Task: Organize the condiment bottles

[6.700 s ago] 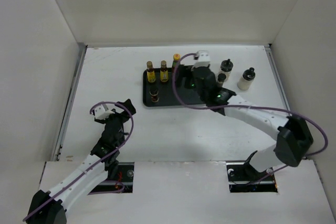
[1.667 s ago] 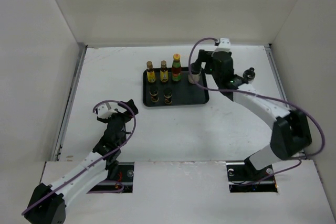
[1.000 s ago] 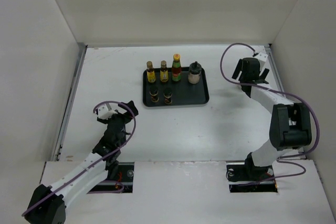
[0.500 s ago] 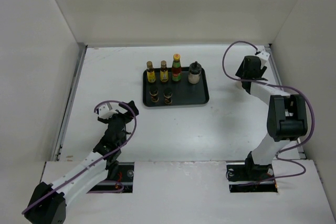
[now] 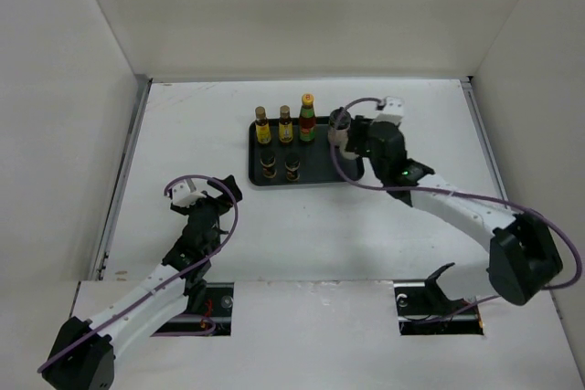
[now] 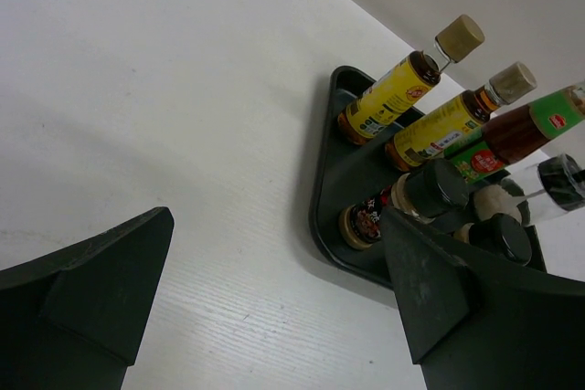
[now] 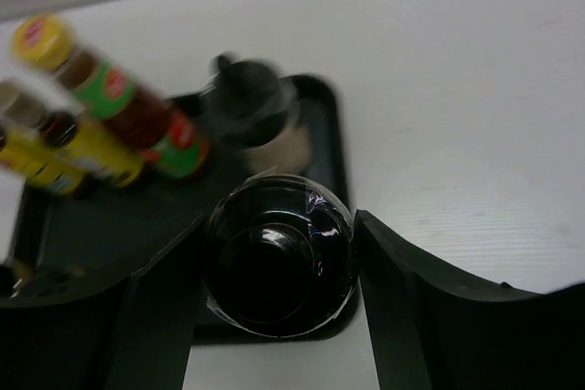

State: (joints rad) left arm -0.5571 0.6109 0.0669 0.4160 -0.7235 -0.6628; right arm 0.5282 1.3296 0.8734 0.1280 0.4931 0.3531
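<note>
A shaker [image 7: 279, 267] is clamped in the right gripper [image 7: 279, 297] over the tray [image 5: 320, 172]; lowering beside the standing shaker [image 7: 252, 112] is needed next.

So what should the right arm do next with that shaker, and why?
Probably lower it straight down. The right gripper holds the black-topped shaker over the right end of the black tray, just in front of the other shaker, where the floor looks bare.
</note>
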